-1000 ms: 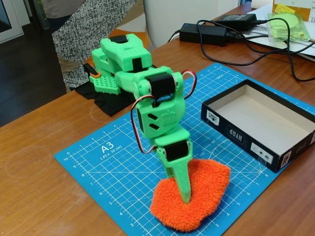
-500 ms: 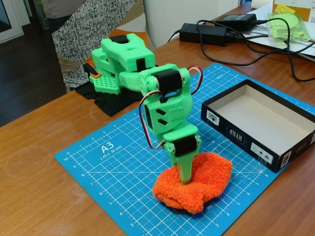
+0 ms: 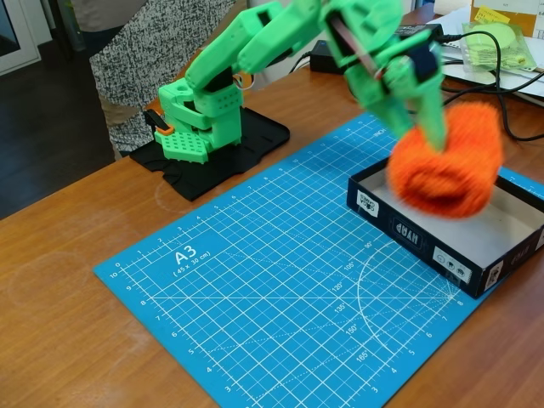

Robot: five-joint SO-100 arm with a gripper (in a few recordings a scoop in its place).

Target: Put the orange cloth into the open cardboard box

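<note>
On your worktop point(image 3: 68, 280), the blue mat point(image 3: 255, 280) carries the open cardboard box point(image 3: 442, 246). Your green arm point(image 3: 280, 34) reaches over it, jaws clamped on the orange cloth point(image 3: 450, 161), lifted above the box's near end.

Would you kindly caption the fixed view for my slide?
Green arm's fingers carry the orange cloth above the open cardboard box.

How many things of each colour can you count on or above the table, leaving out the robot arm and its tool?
Orange: 1, the orange cloth
Black: 3, the open cardboard box and two power adapters
Blue: 1, the cutting mat
Pale green: 1, the bagged item
Total: 6
</note>
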